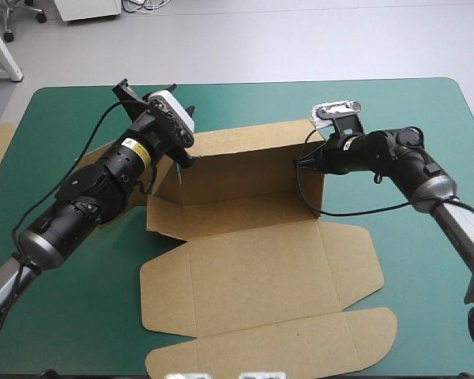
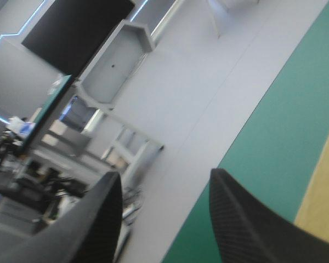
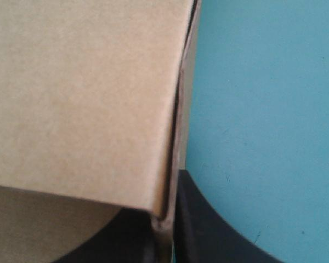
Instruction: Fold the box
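The box (image 1: 237, 207) sits mid-frame on the desk (image 1: 426, 110), walls up, lid flat toward the bottom edge. The right gripper (image 3: 164, 233) pinches its right wall. The left gripper (image 2: 164, 178), fingers spread, hangs just beside the upper-left corner.

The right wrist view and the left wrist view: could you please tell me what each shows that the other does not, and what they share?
Only the right wrist view shows a grasp: the right gripper has its jaws all but shut on a wall's edge of the box. Only the left wrist view shows open jaws: those of the left gripper stand apart with nothing between them, aimed past the table's edge. Both show the teal-green cover and some brown board, which is only a strip beside the left gripper.
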